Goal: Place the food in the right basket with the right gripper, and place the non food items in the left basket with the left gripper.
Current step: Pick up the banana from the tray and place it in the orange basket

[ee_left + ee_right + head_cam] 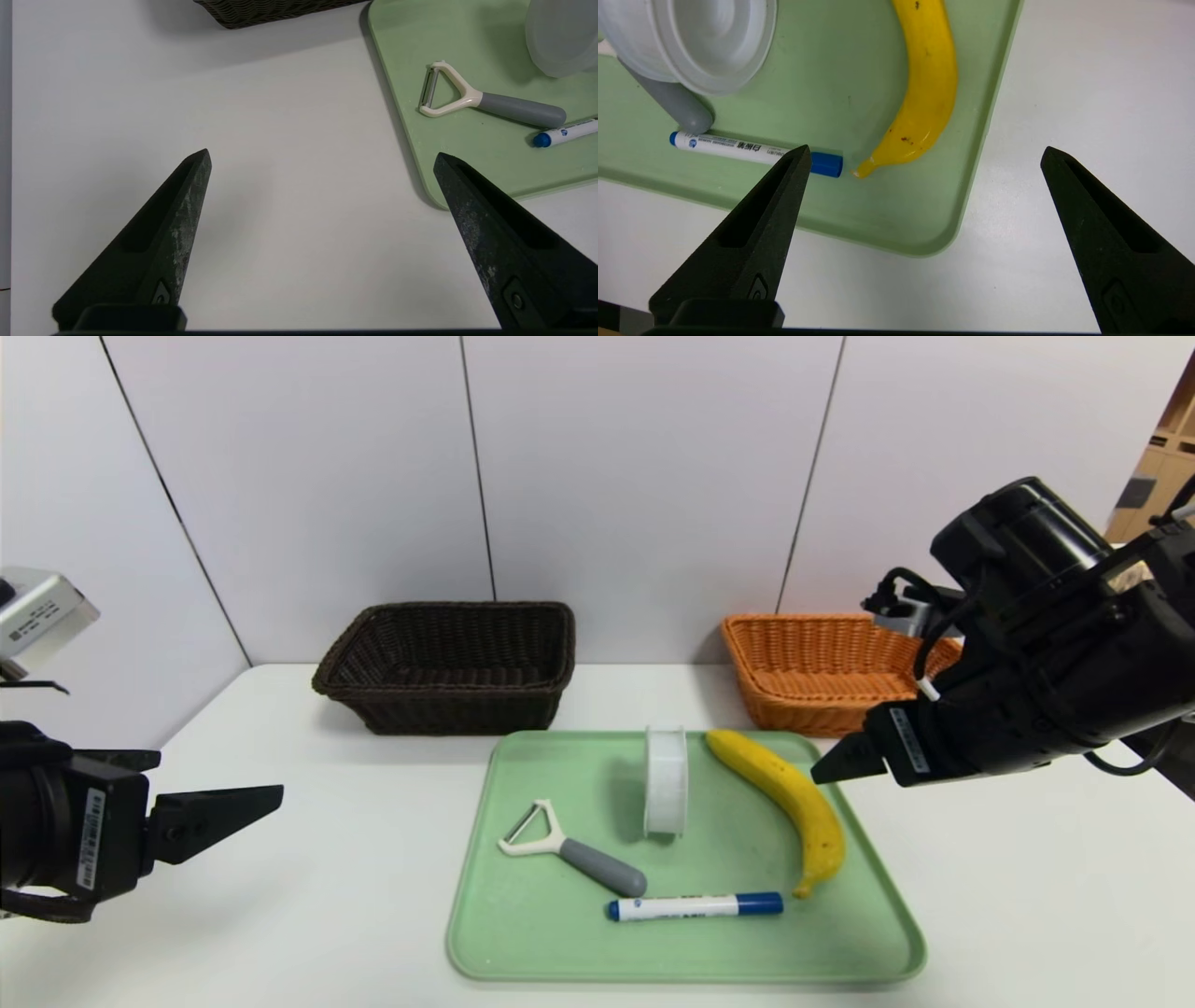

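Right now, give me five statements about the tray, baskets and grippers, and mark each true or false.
1. The banana lies on the green tray. True.
2. The marker is in the dark basket. False: it lies on the tray.
3. The right gripper is shut on the banana. False: it is open, holding nothing.
4. The left gripper is open over bare table. True.
5. The peeler sits in the orange basket. False: it lies on the tray.
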Controlling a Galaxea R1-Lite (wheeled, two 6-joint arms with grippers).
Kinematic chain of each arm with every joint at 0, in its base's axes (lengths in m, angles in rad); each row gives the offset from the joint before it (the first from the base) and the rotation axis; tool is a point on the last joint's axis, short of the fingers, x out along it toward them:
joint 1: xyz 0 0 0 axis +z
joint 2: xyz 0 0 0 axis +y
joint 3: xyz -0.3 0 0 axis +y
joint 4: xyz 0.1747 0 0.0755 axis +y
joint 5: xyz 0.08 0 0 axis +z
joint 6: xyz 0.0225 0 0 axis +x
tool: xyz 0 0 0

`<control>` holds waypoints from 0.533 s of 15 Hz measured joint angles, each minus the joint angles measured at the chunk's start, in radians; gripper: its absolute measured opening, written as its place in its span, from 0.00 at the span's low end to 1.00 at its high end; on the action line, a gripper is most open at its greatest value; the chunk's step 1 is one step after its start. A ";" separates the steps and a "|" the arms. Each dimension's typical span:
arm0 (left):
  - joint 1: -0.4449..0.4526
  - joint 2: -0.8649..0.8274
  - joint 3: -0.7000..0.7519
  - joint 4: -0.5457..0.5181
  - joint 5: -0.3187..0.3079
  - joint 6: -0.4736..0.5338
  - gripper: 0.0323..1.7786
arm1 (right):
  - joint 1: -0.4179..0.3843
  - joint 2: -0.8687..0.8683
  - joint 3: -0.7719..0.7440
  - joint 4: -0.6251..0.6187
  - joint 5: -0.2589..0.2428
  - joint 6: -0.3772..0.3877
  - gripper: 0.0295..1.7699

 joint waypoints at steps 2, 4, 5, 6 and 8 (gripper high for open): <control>-0.004 0.000 0.007 0.000 0.000 -0.001 0.95 | 0.008 0.022 0.074 -0.098 -0.003 0.000 0.96; -0.005 -0.001 0.023 0.000 0.000 -0.002 0.95 | 0.010 0.052 0.133 -0.219 -0.021 0.001 0.96; -0.005 -0.001 0.029 0.000 0.000 -0.003 0.95 | 0.011 0.067 0.147 -0.277 -0.032 0.002 0.96; -0.006 -0.001 0.032 0.000 0.000 -0.003 0.95 | 0.016 0.082 0.154 -0.300 -0.034 0.003 0.96; -0.006 0.001 0.036 -0.005 0.000 -0.003 0.95 | 0.020 0.114 0.160 -0.311 -0.035 0.004 0.96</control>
